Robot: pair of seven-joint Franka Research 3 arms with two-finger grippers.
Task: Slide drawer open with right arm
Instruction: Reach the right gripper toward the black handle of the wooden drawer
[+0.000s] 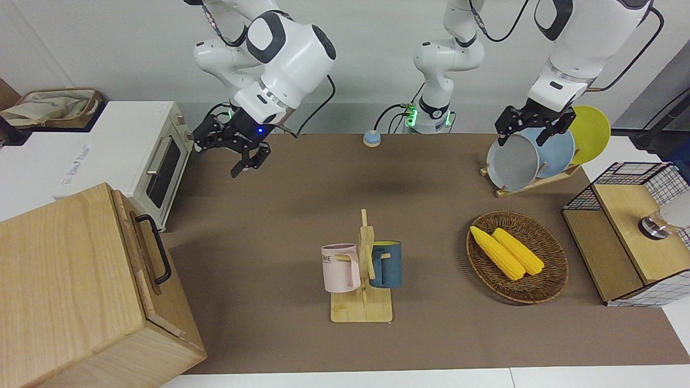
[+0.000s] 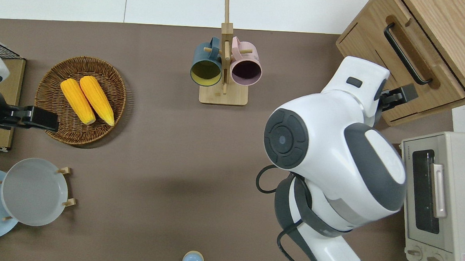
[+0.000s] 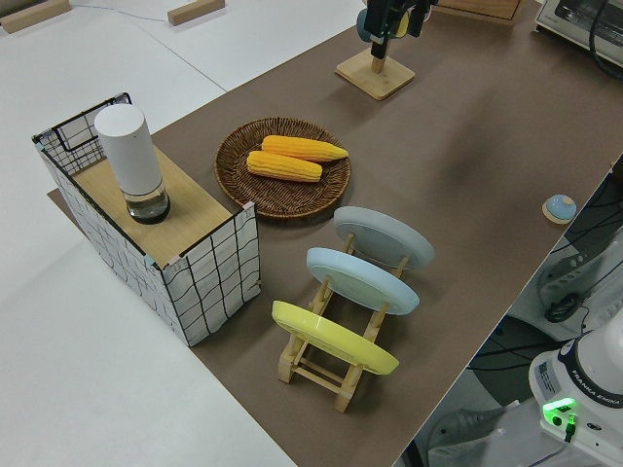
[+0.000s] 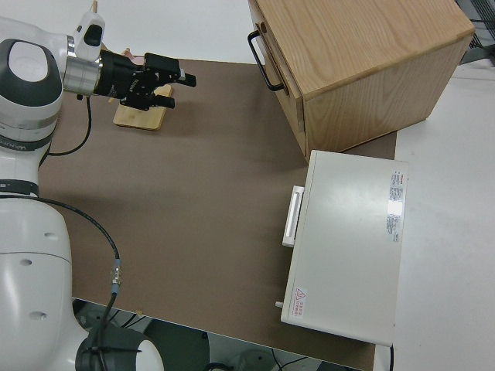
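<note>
R jaws (image 4: 176,89) spread, seemingly short of drawer handle (image 4: 263,60), no contact.

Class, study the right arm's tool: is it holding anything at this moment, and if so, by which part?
Nothing is held. The right tool is open and empty in the air, clear of the drawer's black handle. The left arm is parked.
</note>
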